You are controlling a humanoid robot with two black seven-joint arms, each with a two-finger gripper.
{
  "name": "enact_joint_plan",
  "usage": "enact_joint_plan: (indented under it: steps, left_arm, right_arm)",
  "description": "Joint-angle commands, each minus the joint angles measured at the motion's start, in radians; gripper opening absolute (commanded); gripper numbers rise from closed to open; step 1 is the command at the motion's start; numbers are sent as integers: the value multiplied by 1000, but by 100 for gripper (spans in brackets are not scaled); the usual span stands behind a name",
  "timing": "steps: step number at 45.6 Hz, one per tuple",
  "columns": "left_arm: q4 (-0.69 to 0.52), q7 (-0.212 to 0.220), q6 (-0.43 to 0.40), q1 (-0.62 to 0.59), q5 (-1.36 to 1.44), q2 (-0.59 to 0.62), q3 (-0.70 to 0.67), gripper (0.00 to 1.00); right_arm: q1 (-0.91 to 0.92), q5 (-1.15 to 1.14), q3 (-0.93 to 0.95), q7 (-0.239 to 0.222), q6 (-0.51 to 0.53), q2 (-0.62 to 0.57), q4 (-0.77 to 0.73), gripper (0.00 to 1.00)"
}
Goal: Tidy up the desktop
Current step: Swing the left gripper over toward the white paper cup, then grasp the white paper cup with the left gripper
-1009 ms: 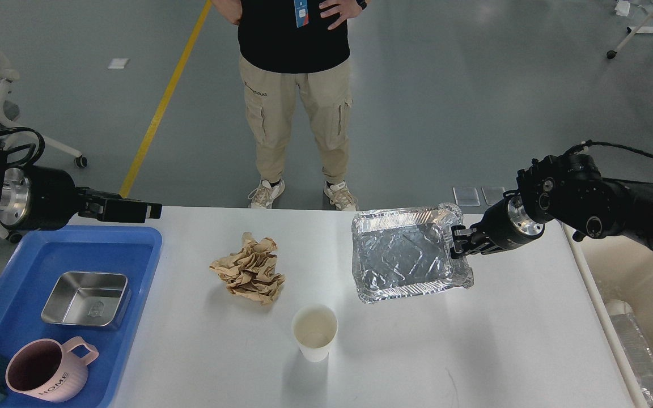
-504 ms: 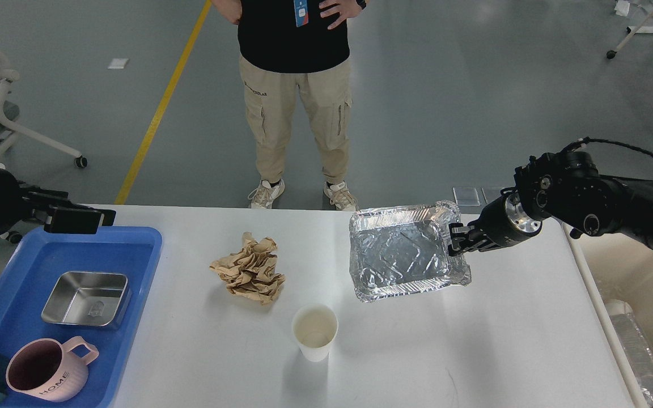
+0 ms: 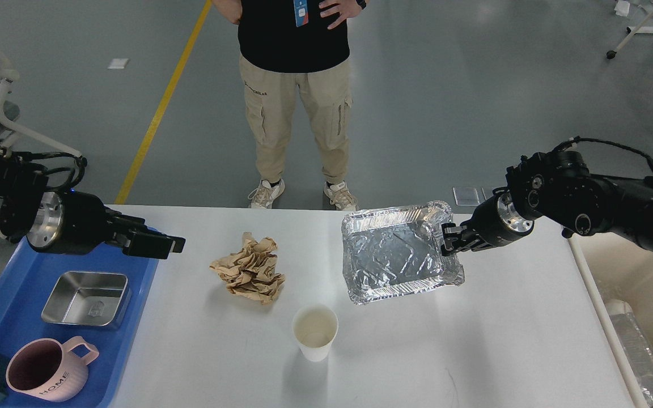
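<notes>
1. The step in hand, as I judge it, is the removal of the foil tray [image 3: 400, 252]. The right gripper [image 3: 450, 245] has its fingers closed on the tray's right rim, and the tray sits tilted, apparently lifted off the desktop [image 3: 474, 340] at about 1 o'clock from the table's middle.
2. The left gripper [image 3: 156, 245] hovers at 9 o'clock, over the inner edge of the blue tray [image 3: 15, 317]. It holds nothing; whether its fingers are apart I cannot tell, because they appear as one dark block.
3. On the desktop itself remain the crumpled brown paper [image 3: 250, 270] near 11 o'clock and the white paper cup [image 3: 315, 331] at about 6 o'clock, both apart from each other.
4. The next move probably calls for the left gripper to reach for the white paper cup, while the right keeps holding the foil tray over the table; in the beige bin [image 3: 638, 272] a clear plastic bottle already lies.
5. The rim is thin and soft, so the grip must stay firm, and the tray should remain fairly level meanwhile.
6. The blue tray holds a steel box [image 3: 85, 298] and a pink mug [image 3: 49, 377].
</notes>
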Motion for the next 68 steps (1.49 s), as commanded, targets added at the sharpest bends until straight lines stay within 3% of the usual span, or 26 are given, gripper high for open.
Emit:
enact_joint_plan:
  steps: [1, 6, 14, 19, 38, 50, 61, 65, 68]
  left_arm:
    - [24, -32, -33, -13, 47, -82, 28, 97]
    - [75, -51, -72, -21, 149, -195, 31, 97]
    - [225, -40, -86, -16, 187, -398, 36, 97]
    - [284, -49, -89, -35, 216, -485, 105, 97]
    - [356, -58, -90, -85, 241, -668, 221, 97]
    - [451, -101, -79, -62, 301, -757, 255, 95]
    - [544, -186, -36, -24, 385, -830, 267, 79]
    - [549, -226, -27, -12, 423, -837, 267, 67]
    - [552, -241, -21, -5, 442, -838, 267, 52]
  right_arm:
    - [6, 14, 0, 0, 0, 6, 0, 0]
    - [12, 17, 0, 0, 0, 6, 0, 0]
    - [16, 18, -1, 0, 0, 4, 0, 0]
    - [29, 21, -1, 0, 0, 4, 1, 0]
    - [43, 21, -1, 0, 0, 15, 0, 0]
    - [57, 21, -1, 0, 0, 16, 1, 0]
    - [59, 21, -1, 0, 0, 13, 4, 0]
    - [57, 21, -3, 0, 0, 10, 4, 0]
    - [54, 21, -5, 0, 0, 10, 6, 0]
